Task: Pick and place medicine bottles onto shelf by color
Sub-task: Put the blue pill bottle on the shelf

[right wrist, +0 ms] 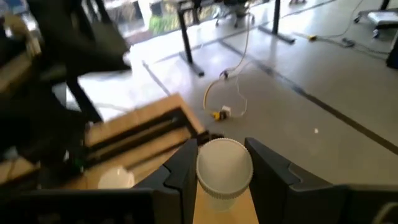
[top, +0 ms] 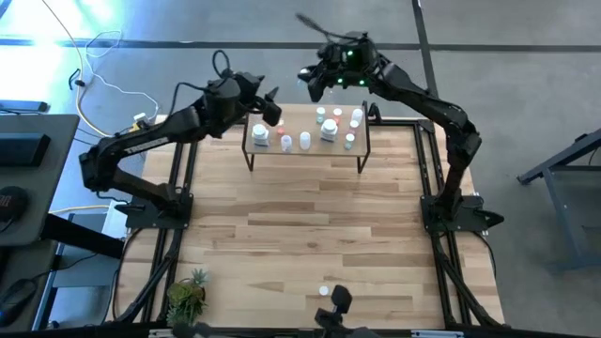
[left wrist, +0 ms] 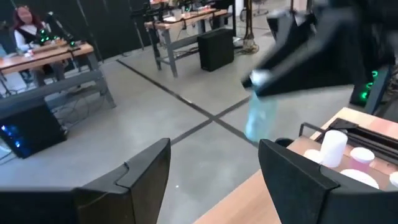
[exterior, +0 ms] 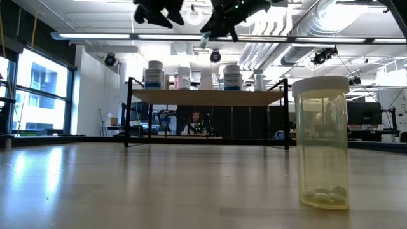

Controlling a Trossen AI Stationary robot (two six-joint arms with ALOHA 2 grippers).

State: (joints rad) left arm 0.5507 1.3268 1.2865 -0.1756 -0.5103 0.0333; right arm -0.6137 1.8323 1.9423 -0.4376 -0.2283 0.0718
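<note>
Two grippers: both raised above the far edge of the table, over the shelf (top: 305, 150).
Left gripper (top: 273, 105): fingers spread wide and empty, hovering above the shelf's left end, just above the white bottle (top: 260, 136) standing there.
Right gripper (right wrist: 222, 163): clamped on a white-capped bottle (right wrist: 222, 169), the cap sitting between the two fingers; in the high view it hangs off the shelf's far edge, near the middle.
Held bottle from the left wrist view: a pale clear vial (left wrist: 259, 115) hanging below the right gripper, apart from the left fingers (left wrist: 297, 177).
Shelf load: several small bottles, mostly toward the right half, with two tall labelled ones (exterior: 154, 75) visible in the low view.
Near edge: one clear vial with a white cap (exterior: 321, 141) stands on the tabletop (top: 310, 244), well apart from both grippers.
</note>
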